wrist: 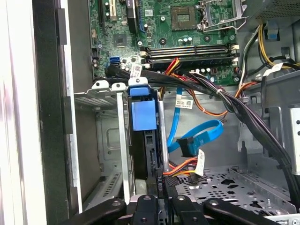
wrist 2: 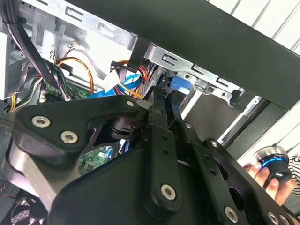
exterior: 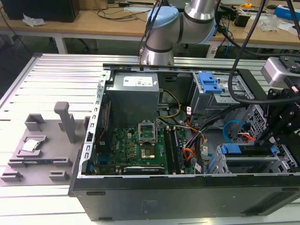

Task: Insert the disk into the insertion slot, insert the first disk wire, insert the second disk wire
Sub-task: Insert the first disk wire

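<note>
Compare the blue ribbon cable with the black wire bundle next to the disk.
The blue cable is one flat strip; the black bundle is many round wires bunched together. The blue cable curls into a loop; the black bundle sweeps across the case in one long run. Both lie beside the disk.

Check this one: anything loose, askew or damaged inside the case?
The blue cable lies in a loose loop beside the disk, its black connector hanging free, apparently plugged into nothing. Otherwise nothing looks damaged.
</note>
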`<state>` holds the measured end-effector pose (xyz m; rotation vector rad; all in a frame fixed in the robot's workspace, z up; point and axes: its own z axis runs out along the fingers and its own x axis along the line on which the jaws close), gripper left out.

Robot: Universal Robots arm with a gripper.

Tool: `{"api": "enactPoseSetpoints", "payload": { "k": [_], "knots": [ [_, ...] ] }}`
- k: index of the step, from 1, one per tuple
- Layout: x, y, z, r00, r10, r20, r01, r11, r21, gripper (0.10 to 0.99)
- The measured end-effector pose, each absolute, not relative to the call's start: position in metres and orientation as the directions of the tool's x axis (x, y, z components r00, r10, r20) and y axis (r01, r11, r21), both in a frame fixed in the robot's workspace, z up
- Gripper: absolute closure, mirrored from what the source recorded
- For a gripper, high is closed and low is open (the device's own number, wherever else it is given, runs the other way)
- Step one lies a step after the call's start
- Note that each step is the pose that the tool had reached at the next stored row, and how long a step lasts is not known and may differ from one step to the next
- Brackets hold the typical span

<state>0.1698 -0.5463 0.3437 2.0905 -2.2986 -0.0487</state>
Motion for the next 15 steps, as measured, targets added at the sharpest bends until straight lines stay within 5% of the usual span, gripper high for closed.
{"api": "enactPoseSetpoints", "payload": {
  "k": [15],
  "knots": [
    [0.1684,-0.5490,0.3395,-0.095,-0.996,-0.002,-0.994,0.094,0.047,0.906]
  ]
}}
